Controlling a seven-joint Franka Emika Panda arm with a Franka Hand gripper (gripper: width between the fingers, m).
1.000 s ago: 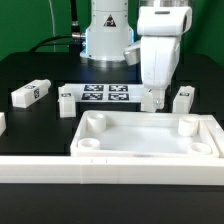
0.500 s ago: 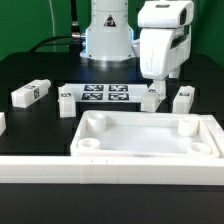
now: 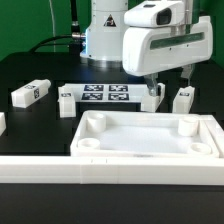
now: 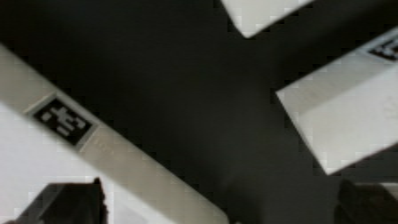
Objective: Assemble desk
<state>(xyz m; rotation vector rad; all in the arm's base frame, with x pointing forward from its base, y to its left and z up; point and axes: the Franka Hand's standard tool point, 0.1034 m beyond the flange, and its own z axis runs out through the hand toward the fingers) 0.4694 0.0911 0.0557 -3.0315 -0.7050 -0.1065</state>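
Note:
The white rimmed tabletop (image 3: 145,138) lies at the front with round sockets in its corners. Four white leg blocks lie behind it: two at the exterior view's left (image 3: 30,93) (image 3: 66,101) and two at its right (image 3: 151,97) (image 3: 183,98). My gripper (image 3: 168,84) hangs just above the two right blocks, open and empty, its fingers straddling the gap between them. In the wrist view a tagged leg block (image 4: 125,160) runs diagonally past one dark finger (image 4: 63,205). A second tagged block (image 4: 347,110) lies beside it. The gripper (image 4: 214,205) holds nothing.
The marker board (image 3: 107,94) lies between the left and right leg blocks. A long white border bar (image 3: 110,166) runs along the front of the tabletop. The arm's white base (image 3: 105,35) stands at the back. A small white piece (image 3: 1,122) shows at the far left edge.
The gripper has turned about its vertical axis, now showing its wide side, and has lifted slightly over the two right leg blocks. No part has moved.

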